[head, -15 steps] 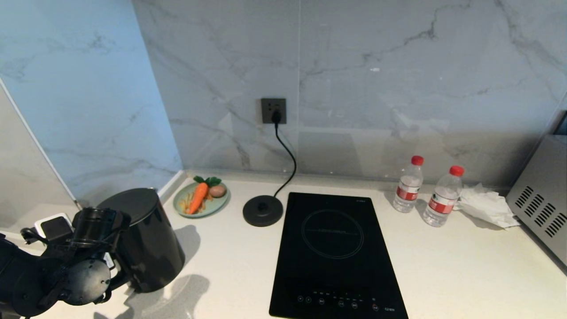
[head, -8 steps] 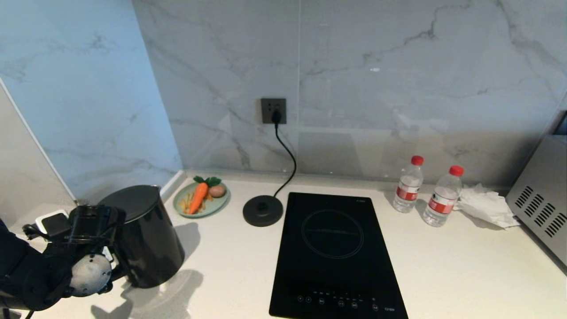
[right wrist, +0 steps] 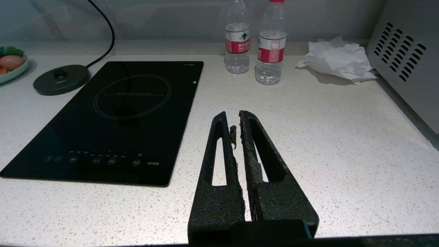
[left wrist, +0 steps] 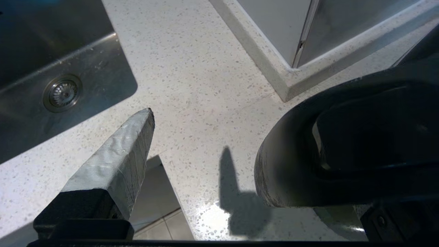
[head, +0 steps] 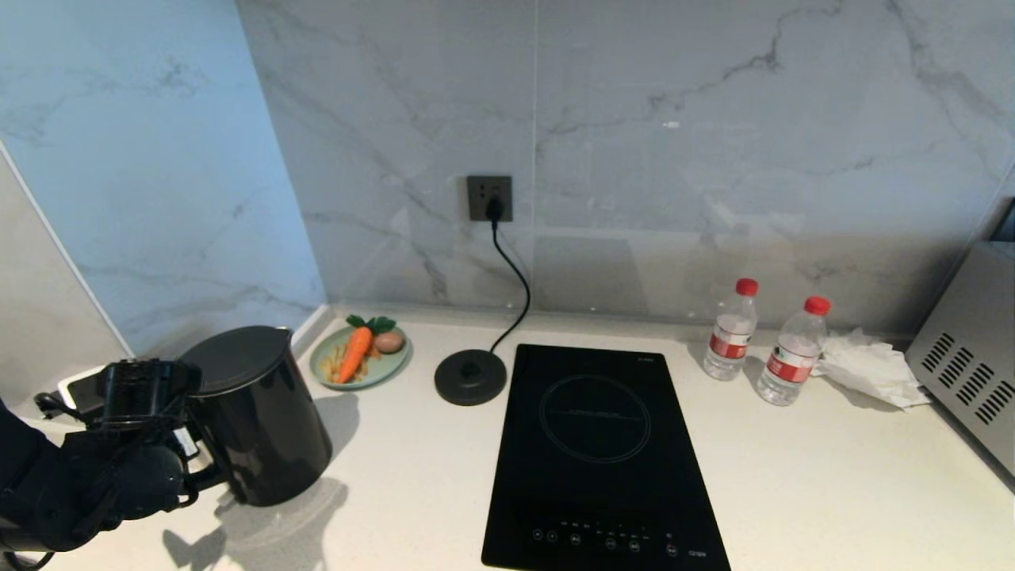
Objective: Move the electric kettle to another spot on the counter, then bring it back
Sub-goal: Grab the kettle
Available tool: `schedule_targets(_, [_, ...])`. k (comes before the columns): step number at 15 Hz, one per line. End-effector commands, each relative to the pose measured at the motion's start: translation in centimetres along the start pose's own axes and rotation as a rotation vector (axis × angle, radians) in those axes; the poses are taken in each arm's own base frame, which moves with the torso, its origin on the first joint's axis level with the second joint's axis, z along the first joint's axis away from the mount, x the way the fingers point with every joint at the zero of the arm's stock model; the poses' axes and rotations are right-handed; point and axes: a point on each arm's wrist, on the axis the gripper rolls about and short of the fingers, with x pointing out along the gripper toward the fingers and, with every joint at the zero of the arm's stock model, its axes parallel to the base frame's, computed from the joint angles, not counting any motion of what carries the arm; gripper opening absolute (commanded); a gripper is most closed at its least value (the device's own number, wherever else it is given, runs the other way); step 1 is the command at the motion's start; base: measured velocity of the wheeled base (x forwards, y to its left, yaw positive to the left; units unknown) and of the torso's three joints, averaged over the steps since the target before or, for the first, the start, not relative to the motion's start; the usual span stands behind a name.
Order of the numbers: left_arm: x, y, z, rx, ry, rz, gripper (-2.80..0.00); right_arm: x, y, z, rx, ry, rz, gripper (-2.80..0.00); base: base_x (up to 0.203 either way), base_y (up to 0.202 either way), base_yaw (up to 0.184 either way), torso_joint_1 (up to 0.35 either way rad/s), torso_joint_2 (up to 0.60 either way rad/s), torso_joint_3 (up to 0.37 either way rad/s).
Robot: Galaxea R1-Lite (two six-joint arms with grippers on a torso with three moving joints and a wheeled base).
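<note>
While our right gripper (right wrist: 237, 118) hangs parked over the counter (head: 793, 492) with its two black fingers pressed together on nothing, our left gripper (left wrist: 219, 144) works at about eight o'clock in the head view, low at the near left edge. Its jaws are spread wide: in the left wrist view one taped grey finger (left wrist: 120, 154) stands free over the speckled stone, and the black loop handle (left wrist: 308, 154) of the electric kettle (head: 254, 416) sits in the gap toward the other side, where the second finger is hidden behind it. We cannot tell whether that hidden finger touches the handle; the free finger clearly does not. The electric kettle stands upright on the counter at roughly nine o'clock from the induction hob (head: 599, 460), lid on, handle turned toward our left arm. It is well apart from its round base disc (head: 470, 377), which lies just beside the hob's far left corner, corded to the wall socket (head: 489, 198). A green plate (head: 396, 365) with a carrot (head: 354, 353) sits at one o'clock from the kettle. At two o'clock from the hob stand two water bottles (head: 729, 329), with crumpled paper (head: 868, 369) just beyond them. A steel sink (left wrist: 51, 85) shows in the left wrist view.
</note>
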Motion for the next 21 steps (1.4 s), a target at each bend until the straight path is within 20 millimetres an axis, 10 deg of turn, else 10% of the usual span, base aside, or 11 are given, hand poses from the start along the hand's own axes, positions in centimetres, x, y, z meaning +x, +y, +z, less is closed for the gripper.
schedule_targets(1, [0.4, 0.3, 0.5, -0.026, -0.006, 0.011, 0.0, 0.0, 0.0, 0.0, -0.001, 0.0, 0.0, -2.8, 0.0, 0.0, 0.0, 0.0, 0.0, 0.0])
schedule_targets(3, [0.5, 0.3, 0.3, -0.021, 0.002, 0.009, 0.0, 0.0, 0.0, 0.0, -0.001, -0.001, 0.0, -2.8, 0.0, 0.0, 0.0, 0.0, 0.0, 0.0])
schedule_targets(4, [0.6, 0.2, 0.4, -0.021, 0.008, -0.007, -2.8, 0.0, 0.0, 0.0, 0.0, 0.001, 0.0, -2.8, 0.0, 0.0, 0.0, 0.0, 0.0, 0.0])
schedule_targets(21, [3.5, -1.0, 1.3, -0.085, -0.058, -0.103, -2.8, 0.0, 0.0, 0.0, 0.001, -0.002, 0.0, -2.8, 0.0, 0.0, 0.0, 0.0, 0.0, 0.0])
